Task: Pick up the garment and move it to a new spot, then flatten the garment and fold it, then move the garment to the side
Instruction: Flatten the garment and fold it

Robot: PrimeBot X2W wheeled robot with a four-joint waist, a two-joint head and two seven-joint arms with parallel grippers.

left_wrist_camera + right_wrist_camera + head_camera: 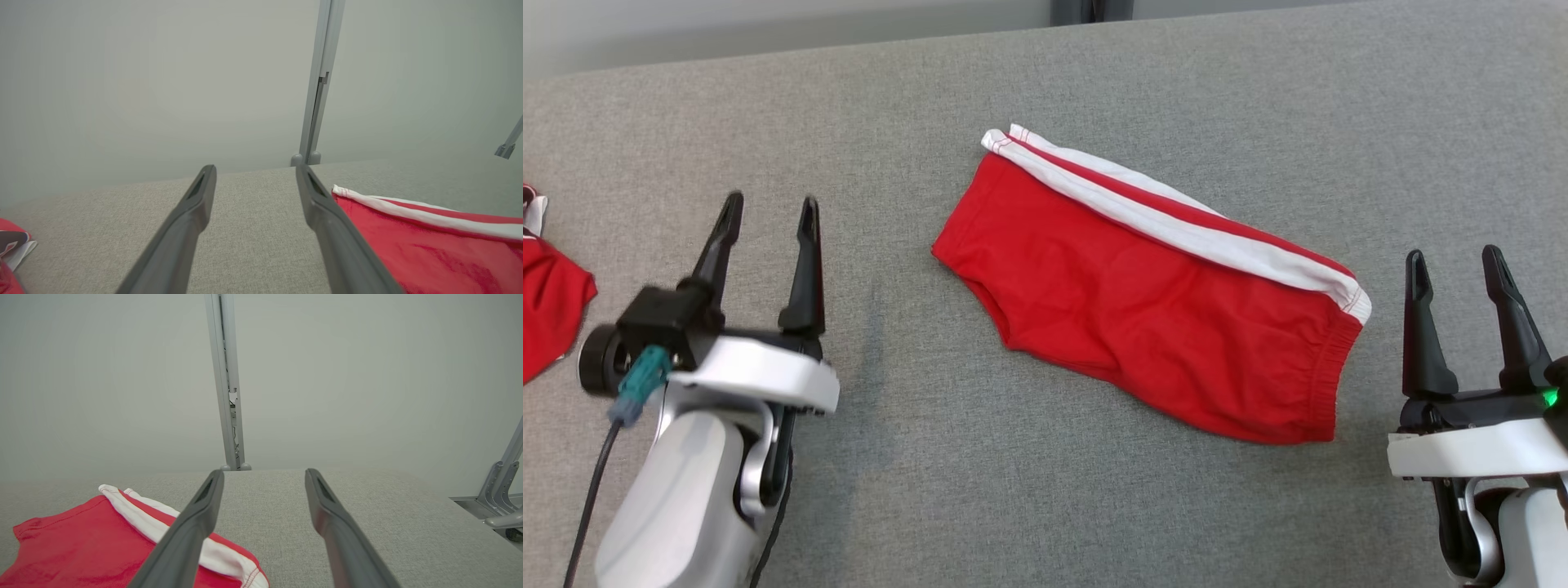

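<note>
The garment (1143, 294), red shorts with white side stripes, lies folded in half on the grey cloth table (1029, 90), slanting from upper left to lower right. Its elastic waistband is at the right end. My left gripper (772, 208) stands open to the garment's left, apart from it, nothing between its fingers. My right gripper (1454, 261) is open just right of the waistband, also apart. In the left wrist view the garment (429, 241) lies right of the open fingers (253, 171). The right wrist view has the garment (90, 543) at lower left, beside the open fingers (263, 475).
Another red garment (547, 302) with a white and dark part lies at the table's left edge, also seen as red cloth (12, 249) in the left wrist view. A grey post (226, 379) stands behind the table's far edge. A metal frame (500, 486) stands off the right side.
</note>
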